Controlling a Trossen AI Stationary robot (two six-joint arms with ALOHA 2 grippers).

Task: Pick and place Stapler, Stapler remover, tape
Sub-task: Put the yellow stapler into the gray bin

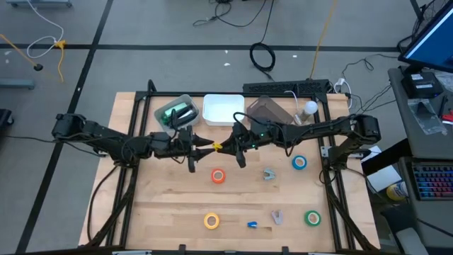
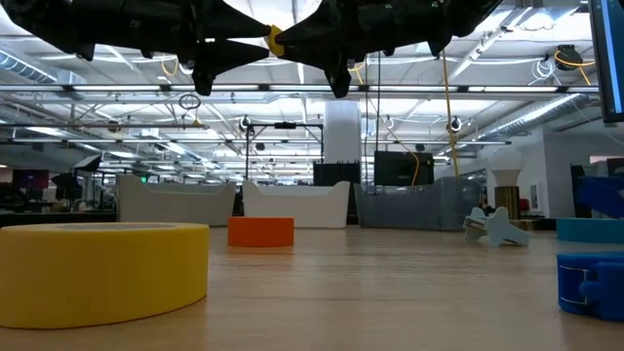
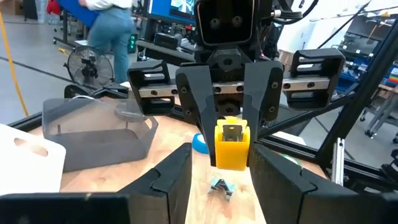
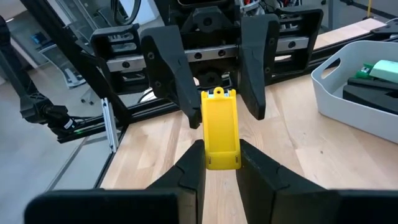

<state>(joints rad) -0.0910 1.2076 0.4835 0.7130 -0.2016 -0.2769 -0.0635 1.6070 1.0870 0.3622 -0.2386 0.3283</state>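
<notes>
A person [image 3: 112,25] beyond the table is blurred and cut off at the left wrist view's twelve o'clock edge. In the low view, the blue tape [image 2: 590,285] runs off at three o'clock, and both grippers' bodies are cropped at twelve.

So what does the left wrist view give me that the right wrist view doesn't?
Only the left wrist view: a translucent grey plastic bin, a blue tape ring, a small grey claw-shaped staple remover, and a person in the room behind.

Only the right wrist view: a pale grey bin holding a green-and-black item.

Both: the yellow plastic stapler in mid-air, gripped by the right gripper, with the left gripper open around its other end.
</notes>
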